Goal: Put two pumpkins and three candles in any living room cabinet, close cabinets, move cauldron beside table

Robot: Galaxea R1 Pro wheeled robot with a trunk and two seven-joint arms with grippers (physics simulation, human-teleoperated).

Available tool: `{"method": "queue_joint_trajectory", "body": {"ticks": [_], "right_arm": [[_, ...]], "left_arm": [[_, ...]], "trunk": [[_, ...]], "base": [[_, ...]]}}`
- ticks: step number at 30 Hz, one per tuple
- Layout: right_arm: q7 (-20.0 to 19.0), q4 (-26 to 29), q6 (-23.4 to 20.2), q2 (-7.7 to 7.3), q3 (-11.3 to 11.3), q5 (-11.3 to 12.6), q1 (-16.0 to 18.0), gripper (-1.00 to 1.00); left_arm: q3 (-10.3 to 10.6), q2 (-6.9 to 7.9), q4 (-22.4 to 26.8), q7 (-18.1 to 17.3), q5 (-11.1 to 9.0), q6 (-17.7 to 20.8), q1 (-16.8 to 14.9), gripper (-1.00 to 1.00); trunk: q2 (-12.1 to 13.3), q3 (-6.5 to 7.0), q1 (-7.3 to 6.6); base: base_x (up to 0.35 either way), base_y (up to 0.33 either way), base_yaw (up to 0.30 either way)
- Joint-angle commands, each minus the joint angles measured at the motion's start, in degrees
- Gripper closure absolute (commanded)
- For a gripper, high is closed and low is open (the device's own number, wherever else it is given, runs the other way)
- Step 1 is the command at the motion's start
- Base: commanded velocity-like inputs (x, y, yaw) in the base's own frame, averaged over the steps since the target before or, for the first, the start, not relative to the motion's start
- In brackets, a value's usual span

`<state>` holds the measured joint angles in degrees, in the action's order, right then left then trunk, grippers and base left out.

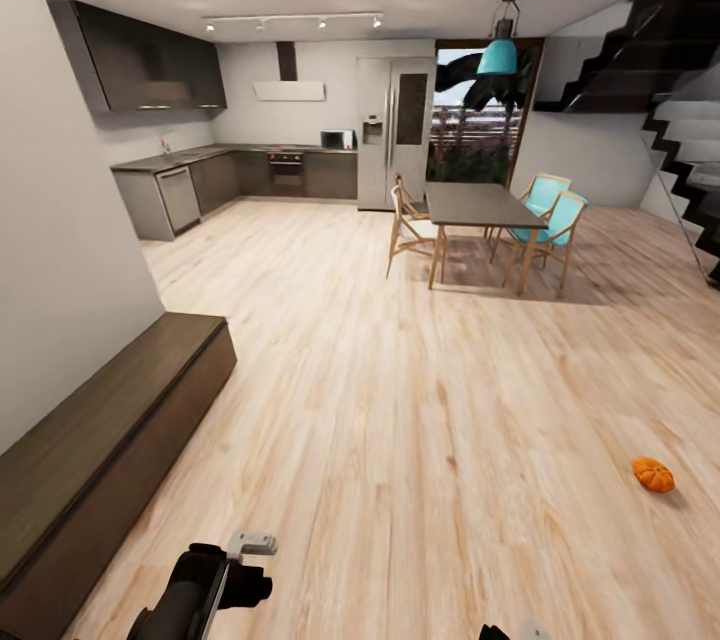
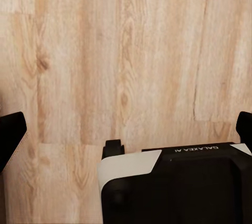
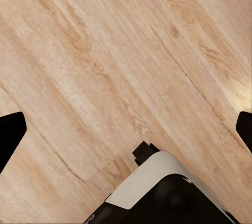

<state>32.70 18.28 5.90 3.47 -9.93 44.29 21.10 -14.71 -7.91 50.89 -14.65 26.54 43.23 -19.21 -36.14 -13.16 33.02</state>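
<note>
One orange pumpkin [image 1: 653, 475] lies on the wooden floor at the right, well ahead of my right arm. A long, low dark-brown cabinet [image 1: 100, 435] runs along the left wall, and its front looks shut. My left arm [image 1: 205, 585] shows at the bottom edge, with the cabinet to its left. In the left wrist view my left gripper [image 2: 126, 129] is open over bare floor. My right gripper [image 3: 126, 132] is open too, with only floorboards between its fingers. The candles and the cauldron are out of view.
A grey-topped dining set [image 1: 480, 205] with wooden and turquoise chairs stands ahead at the right. The kitchen counters [image 1: 180, 185] and fridge [image 1: 395, 130] line the far wall. A dark staircase [image 1: 680, 70] rises at the right. My left gripper's housing shows in its wrist view.
</note>
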Motion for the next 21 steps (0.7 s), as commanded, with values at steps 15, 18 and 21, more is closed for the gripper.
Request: {"method": "queue_joint_trajectory", "body": {"ticks": [15, 18, 21], "right_arm": [[-0.01, 0.0, 0.14, 0.04, 0.0, -0.34, 0.01, -1.0], [-0.03, 0.0, 0.14, 0.04, 0.0, -0.41, 0.01, -1.0], [-0.01, 0.0, 0.16, 0.08, 0.0, -0.45, 0.0, -1.0]], "left_arm": [[-0.07, 0.0, 0.0, -0.02, 0.01, -0.07, 0.0, -1.0], [-0.04, 0.0, 0.0, -0.01, 0.01, -0.07, -0.02, -1.0], [0.01, 0.0, 0.0, 0.03, 0.01, -0.07, -0.01, -1.0]], "trunk": [[0.0, 0.0, 0.0], [0.0, 0.0, 0.0], [0.0, 0.0, 0.0]], "base": [[0.333, 0.0, -0.189], [0.334, 0.0, -0.02], [0.334, 0.0, -0.006]]}}
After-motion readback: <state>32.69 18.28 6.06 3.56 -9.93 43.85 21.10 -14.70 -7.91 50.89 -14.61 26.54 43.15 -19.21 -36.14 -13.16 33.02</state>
